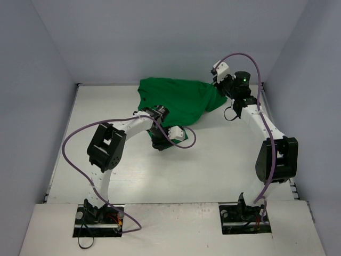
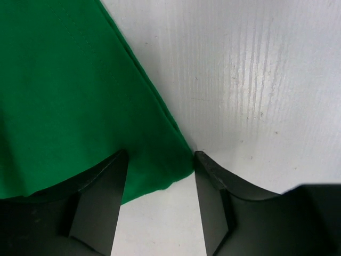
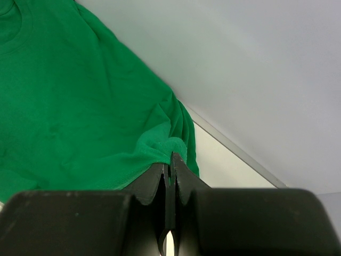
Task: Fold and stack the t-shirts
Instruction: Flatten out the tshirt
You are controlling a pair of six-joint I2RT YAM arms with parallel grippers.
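Green t-shirt (image 1: 178, 98) edge pinched by outstretched right gripper (image 3: 170, 160); left gripper (image 2: 160, 160) spread astride corner.

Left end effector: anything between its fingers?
Yes: a corner of the green t-shirt lies between the open left end effector's fingers, on the white table. The left wrist view shows it.

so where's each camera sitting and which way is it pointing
top external: above and behind the robot, looking down on the table and green t-shirt; the left arm and right arm show.
left wrist: on the left arm, looking down at a shirt corner; the open left hand straddles it.
right wrist: on the right arm, looking across the shirt toward the wall; the right hand pinches its edge.
shared: both wrist views show the t-shirt.
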